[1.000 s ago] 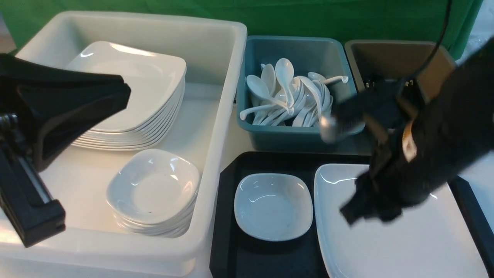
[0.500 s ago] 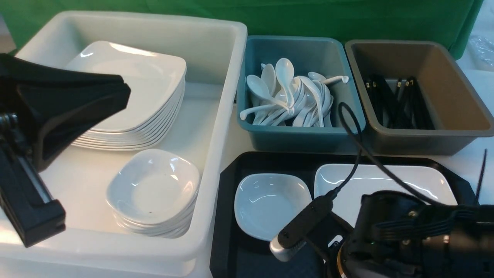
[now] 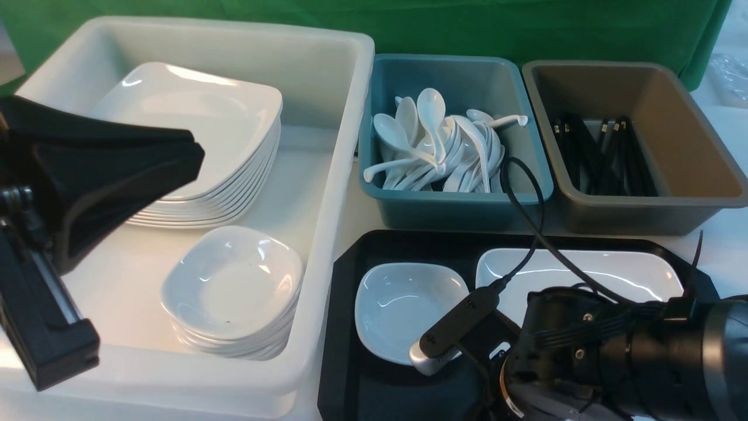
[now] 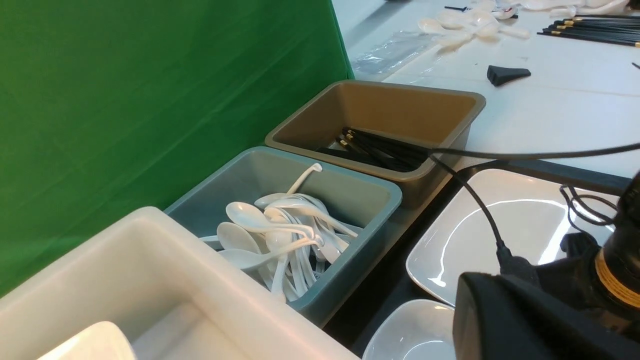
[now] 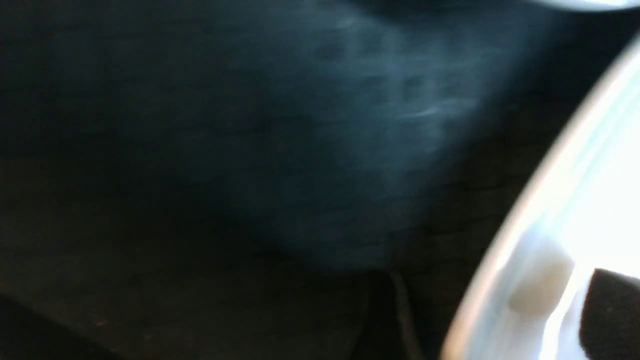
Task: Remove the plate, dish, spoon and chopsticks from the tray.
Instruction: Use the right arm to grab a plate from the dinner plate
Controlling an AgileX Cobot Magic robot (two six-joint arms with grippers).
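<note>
Stacks of white crockery [image 3: 193,134] fill the white plastic tub [image 3: 345,117] on the left, the left gripper [image 3: 117,169] above it, opening unclear. Right of it the black rectangular tray [image 3: 345,351] bears the small white square dish [image 3: 397,304], then the large white plate [image 3: 584,272], where the right gripper [image 5: 612,312] sits low, grip unseen.

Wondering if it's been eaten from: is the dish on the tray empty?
Empty, as far as visible: the dish on the tray shows only bare glossy white inside.
</note>
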